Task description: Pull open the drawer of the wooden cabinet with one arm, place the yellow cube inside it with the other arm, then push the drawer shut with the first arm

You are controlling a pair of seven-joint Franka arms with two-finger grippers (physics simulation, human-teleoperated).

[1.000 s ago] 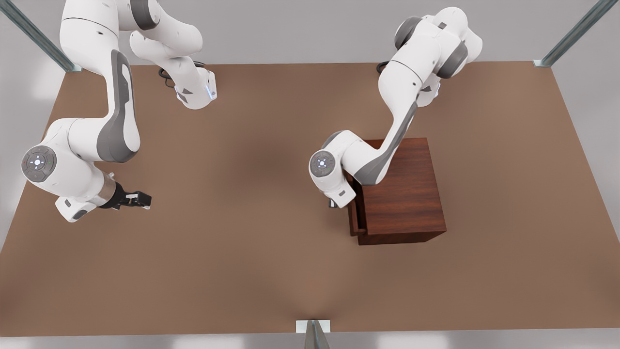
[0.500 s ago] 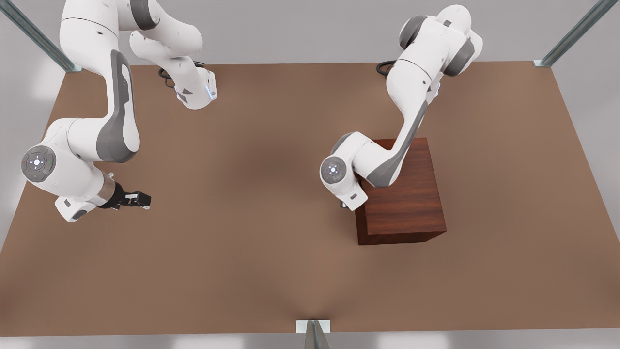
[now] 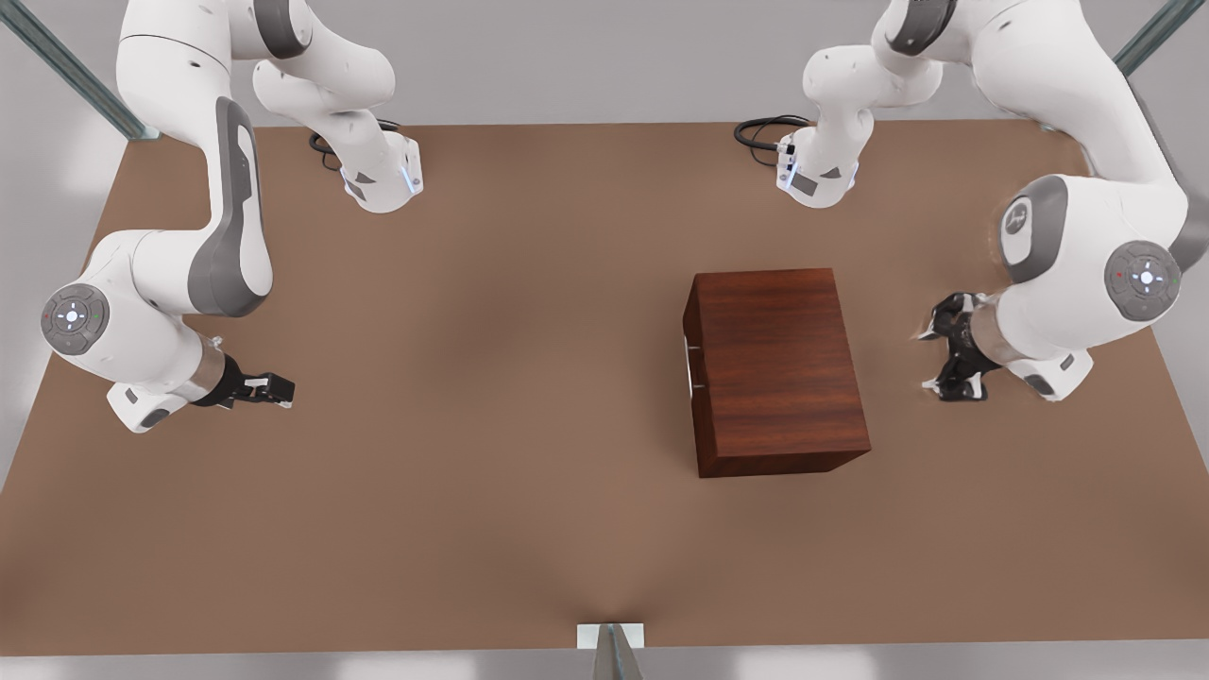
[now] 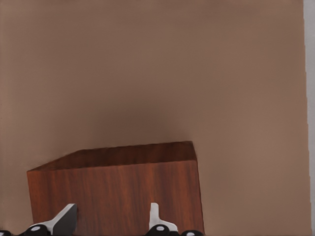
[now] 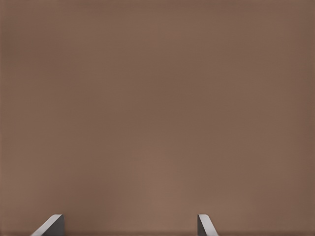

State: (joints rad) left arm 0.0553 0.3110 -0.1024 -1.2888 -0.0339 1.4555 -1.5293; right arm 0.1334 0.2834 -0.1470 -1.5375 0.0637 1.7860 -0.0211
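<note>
The dark reddish-brown, glossy grained wooden cabinet (image 3: pixel 776 370) stands on the brown bench (image 3: pixel 491 472), towards the front view's right. Its drawer (image 3: pixel 691 364) sits flush in the side facing the front view's left, the slim silver bar handle (image 3: pixel 694 366) showing on that face. The left end effector (image 3: pixel 940 345) hovers near the cabinet's opposite side, apart from it, fingers (image 4: pixel 155 216) spread. The right end effector (image 3: pixel 274 389) waits well apart at the front view's left, fingers (image 5: pixel 206 225) spread over bare bench.
</note>
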